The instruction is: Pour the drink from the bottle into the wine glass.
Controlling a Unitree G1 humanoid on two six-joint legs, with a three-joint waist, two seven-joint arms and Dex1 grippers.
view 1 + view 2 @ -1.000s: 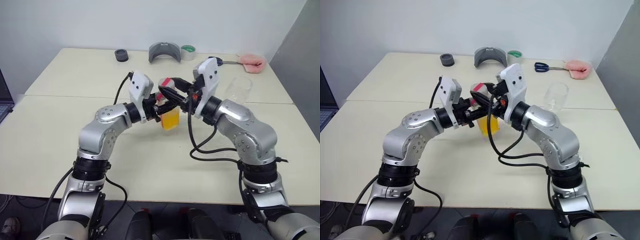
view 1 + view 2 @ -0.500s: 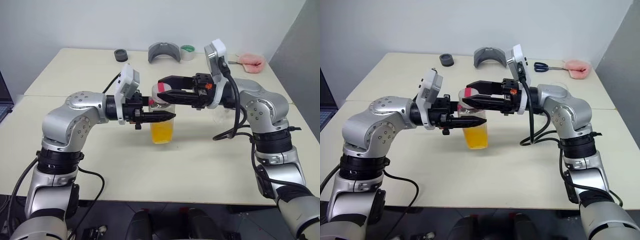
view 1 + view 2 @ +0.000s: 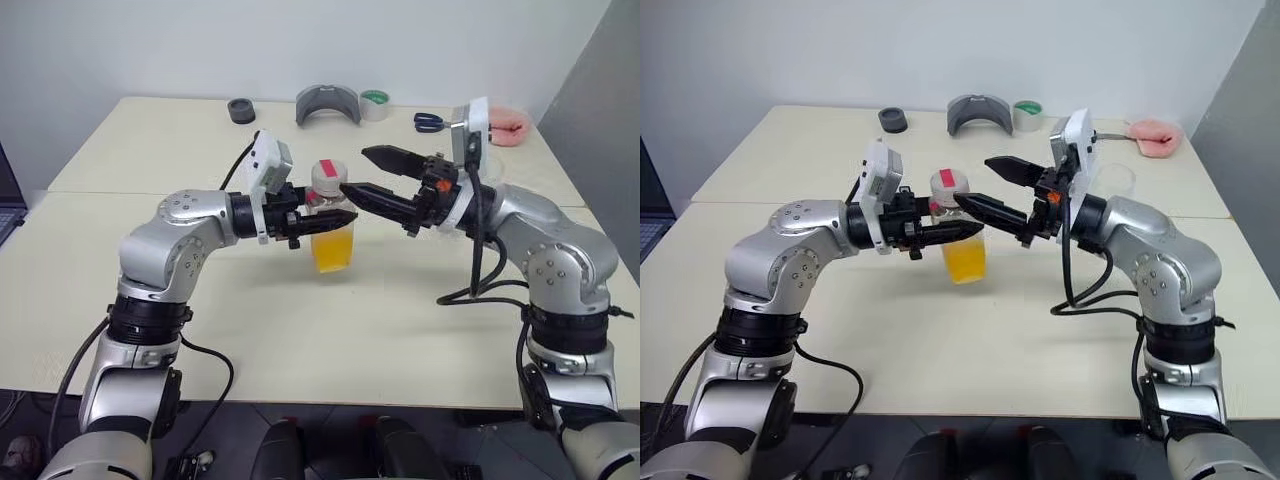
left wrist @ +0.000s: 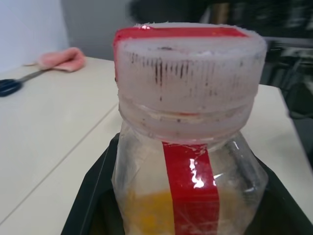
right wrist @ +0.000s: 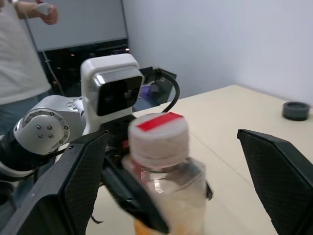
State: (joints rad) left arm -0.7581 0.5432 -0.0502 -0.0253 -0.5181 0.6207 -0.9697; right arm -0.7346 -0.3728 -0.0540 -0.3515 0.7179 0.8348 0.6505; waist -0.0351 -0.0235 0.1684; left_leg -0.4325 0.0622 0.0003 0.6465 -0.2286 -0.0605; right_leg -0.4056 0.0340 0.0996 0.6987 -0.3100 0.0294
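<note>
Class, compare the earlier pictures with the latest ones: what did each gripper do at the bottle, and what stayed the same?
The right gripper has let go of the cap: its fingers, closed over it earlier, now stand wide open and have drawn back toward the robot's right. The left gripper still clamps the bottle just below the cap, upright, drink inside. The cap stays on. The wine glass has not moved.
</note>
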